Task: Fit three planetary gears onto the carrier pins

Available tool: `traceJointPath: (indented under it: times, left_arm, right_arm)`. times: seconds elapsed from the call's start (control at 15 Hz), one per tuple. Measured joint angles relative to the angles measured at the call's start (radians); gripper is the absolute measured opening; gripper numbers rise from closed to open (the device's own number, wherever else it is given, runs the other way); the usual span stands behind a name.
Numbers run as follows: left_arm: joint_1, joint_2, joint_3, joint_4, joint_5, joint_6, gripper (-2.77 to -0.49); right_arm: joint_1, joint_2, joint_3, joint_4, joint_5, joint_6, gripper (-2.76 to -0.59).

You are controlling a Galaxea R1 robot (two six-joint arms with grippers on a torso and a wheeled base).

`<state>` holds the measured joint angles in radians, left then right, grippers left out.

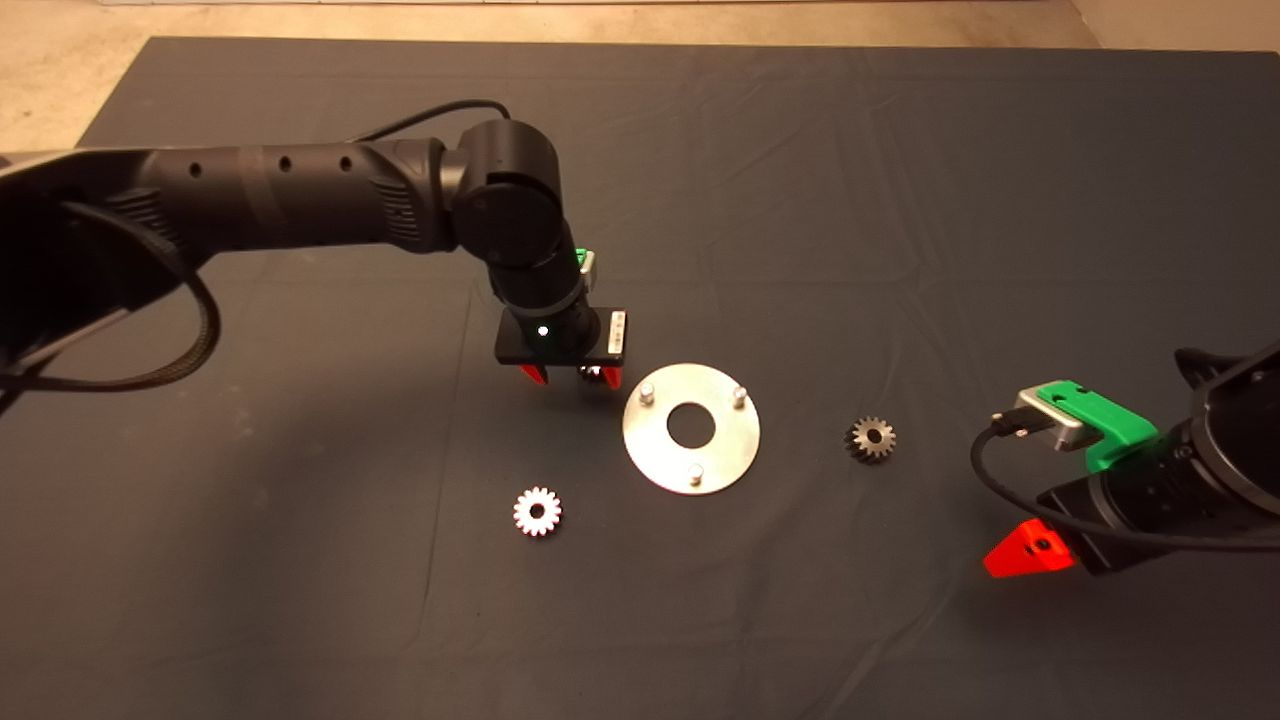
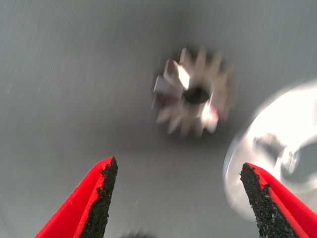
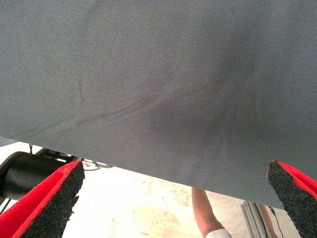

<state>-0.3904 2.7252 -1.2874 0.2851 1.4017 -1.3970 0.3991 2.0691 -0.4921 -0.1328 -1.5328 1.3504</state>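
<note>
I have the left pincer lowered just off the left edge of the round silver plate, its red fingers spread apart and holding nothing. In the left wrist view, a planetary gear lies flat on the dark mat between and beyond the open fingers, with the plate's bright rim just beside it; in the head view that gear is mostly hidden under the pincer. The plate sits near the middle of the surface, and its three carrier pins stand upright in a triangle around the central hole, all three bare. A second gear lies flat on the mat to the near left of the plate, apart from it, its face catching the light. A third gear lies to the right of the plate, also apart from it and darker in look. My right pincer waits at the near right edge of the surface, well away from the parts, with its fingers wide apart and empty. Its wrist view shows wrinkled mat, then the floor beyond the mat's edge, where a person's leg stands.
</note>
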Motion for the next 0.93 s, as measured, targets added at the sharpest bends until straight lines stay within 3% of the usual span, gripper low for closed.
traceJointPath:
  times: [0.27,0.93]
  left_arm:
    - [0.000,0.057,-0.085,0.000,-0.010,0.030,-1.50]
    - [0.000,0.075,-0.165,0.001,-0.011,0.087,-1.50]
  right_arm:
    - [0.000,0.000,0.000,0.000,0.000,0.000,-0.60]
    - [0.003,0.000,0.000,0.014,0.000,0.000,-0.60]
